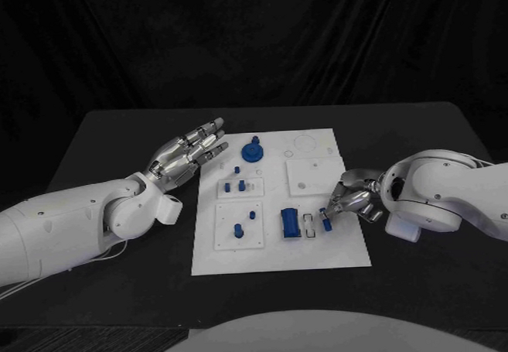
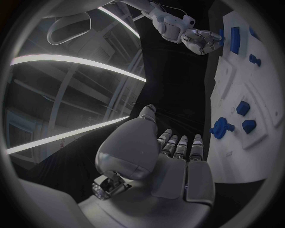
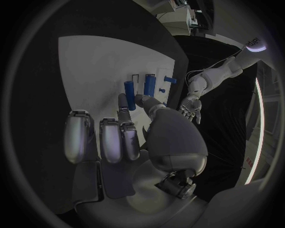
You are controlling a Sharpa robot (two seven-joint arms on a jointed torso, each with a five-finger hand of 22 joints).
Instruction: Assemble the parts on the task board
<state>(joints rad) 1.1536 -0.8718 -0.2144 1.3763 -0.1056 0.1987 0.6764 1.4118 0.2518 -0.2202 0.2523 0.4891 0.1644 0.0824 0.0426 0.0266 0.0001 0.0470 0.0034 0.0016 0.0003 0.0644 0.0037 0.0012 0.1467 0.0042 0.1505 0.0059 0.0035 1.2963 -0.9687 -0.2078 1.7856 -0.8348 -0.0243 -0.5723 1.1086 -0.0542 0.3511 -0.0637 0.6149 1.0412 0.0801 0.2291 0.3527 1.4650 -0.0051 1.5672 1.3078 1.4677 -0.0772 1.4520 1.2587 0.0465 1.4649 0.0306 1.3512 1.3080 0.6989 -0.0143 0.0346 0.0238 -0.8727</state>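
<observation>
The white task board [image 1: 324, 255] lies in the middle of the black table. On it stand a round blue knob [image 1: 253, 152], a tall blue block [image 1: 290, 223] and small blue pegs [image 1: 239, 184]. My right hand [image 1: 353, 197] sits at the board's right edge and pinches a slim blue peg [image 1: 325, 218] between thumb and finger, just right of the blue block. In the right wrist view the slim blue peg [image 3: 128, 88] stands at the fingertips, beside the blue block [image 3: 149, 84]. My left hand [image 1: 190, 151] hovers by the board's far left corner, fingers spread, holding nothing.
A raised white square plate [image 1: 312, 175] sits on the board's right half, and two smaller white plates [image 1: 225, 240] carry pegs on its left half. Black table surface surrounds the board on all sides.
</observation>
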